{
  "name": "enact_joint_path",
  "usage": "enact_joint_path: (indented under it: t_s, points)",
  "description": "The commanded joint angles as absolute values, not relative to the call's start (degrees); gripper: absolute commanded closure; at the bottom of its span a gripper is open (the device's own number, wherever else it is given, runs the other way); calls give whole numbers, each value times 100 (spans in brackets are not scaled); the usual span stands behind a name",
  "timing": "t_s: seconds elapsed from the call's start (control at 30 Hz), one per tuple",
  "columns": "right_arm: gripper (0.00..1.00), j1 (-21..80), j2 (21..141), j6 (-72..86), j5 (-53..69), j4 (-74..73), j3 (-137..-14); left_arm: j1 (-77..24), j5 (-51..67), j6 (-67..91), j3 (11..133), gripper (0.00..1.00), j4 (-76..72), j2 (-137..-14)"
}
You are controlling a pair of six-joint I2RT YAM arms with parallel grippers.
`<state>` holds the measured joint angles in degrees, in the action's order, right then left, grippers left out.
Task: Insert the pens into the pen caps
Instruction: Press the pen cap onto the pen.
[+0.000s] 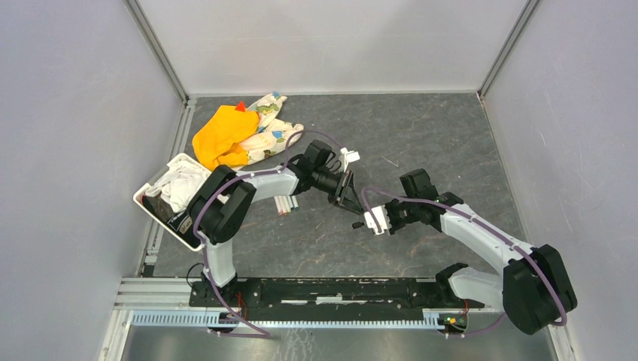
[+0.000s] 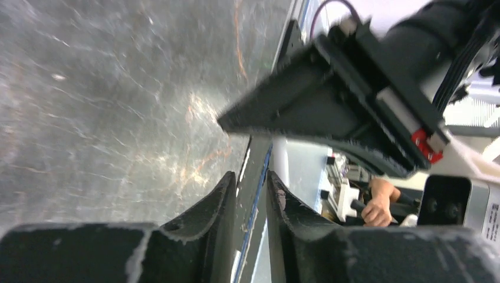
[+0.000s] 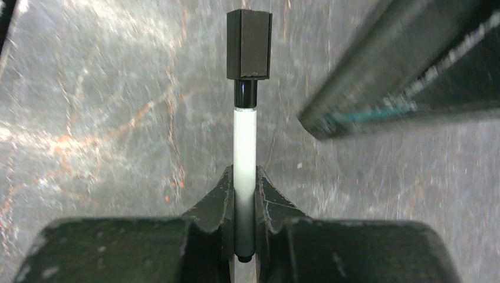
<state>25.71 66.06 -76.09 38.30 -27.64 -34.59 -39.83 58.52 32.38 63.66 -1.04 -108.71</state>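
Note:
My right gripper (image 3: 244, 174) is shut on a slim white-barrelled pen (image 3: 244, 141), which points straight out from the fingers. A dark pen cap (image 3: 249, 44) sits over its tip, with a short black collar showing below the cap. In the top view this capped pen (image 1: 360, 224) hangs at mid-table in front of the right gripper (image 1: 370, 222). My left gripper (image 1: 352, 201) is just above and left of it, with its jaws (image 2: 252, 180) a little apart and nothing between them. More white pens (image 1: 286, 203) lie on the table beside the left forearm.
An orange cloth (image 1: 222, 135) and a patterned cloth (image 1: 269, 128) lie at the back left. A white bin (image 1: 147, 204) with a white cloth stands at the left edge. A thin stick (image 1: 389, 160) lies behind the grippers. The two grippers are very close together.

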Motion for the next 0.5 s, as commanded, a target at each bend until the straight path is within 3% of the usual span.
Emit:
enact_joint_path:
  t_s: [0.0,0.3,0.47]
  points:
    - [100,2607,6645,-7447,4947,-2590,-3718,-3788,5410,3630,6262,67,-1044,-10572]
    - [100,2286,6807,-7203,5406,-2626,-3801,-3487,5287,3668,5964,58,-1286,-10147]
    - [100,2037,6788,-6631,6221,-2447,-3851,-3307,4321,3550,5178,55,-2531,-8916]
